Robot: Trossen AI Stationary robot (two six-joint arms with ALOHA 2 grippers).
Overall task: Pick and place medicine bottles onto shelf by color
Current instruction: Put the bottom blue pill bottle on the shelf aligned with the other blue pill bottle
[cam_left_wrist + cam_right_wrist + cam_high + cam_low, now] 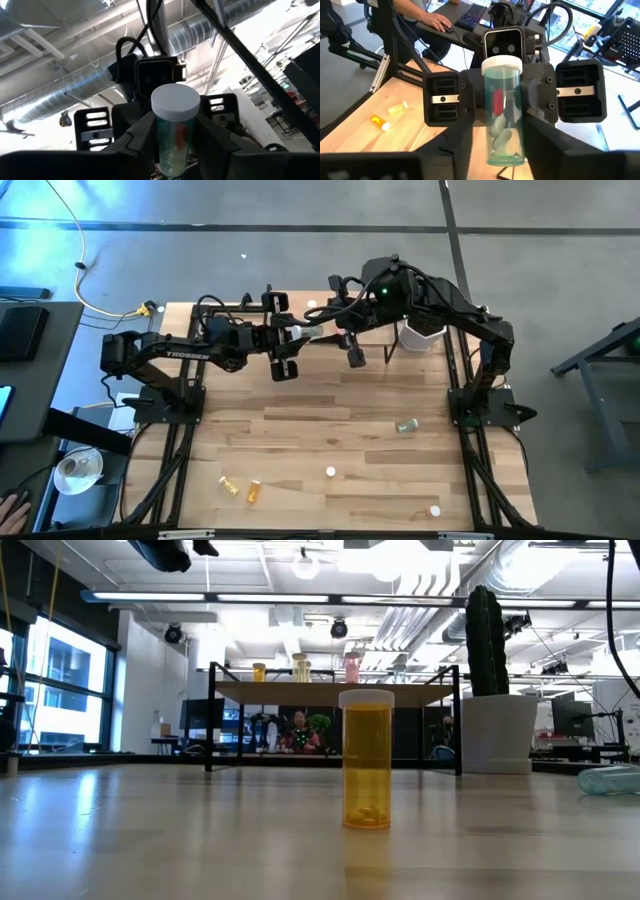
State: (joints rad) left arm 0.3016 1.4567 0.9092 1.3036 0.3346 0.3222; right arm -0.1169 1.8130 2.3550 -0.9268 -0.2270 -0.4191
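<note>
Green translucent bottle (pixel 505 117), white cap, pills inside | left claw (pixel 290 337) clamps it | right claw (pixel 345 332) loosened

One word reads clearly here: "TROSSEN", in white capital letters along the dark upper link of the left arm (pixel 188 354), seen from above. Nothing else is legible: the bottles show no readable labels, and the room behind offers no sign that can be made out.
</note>
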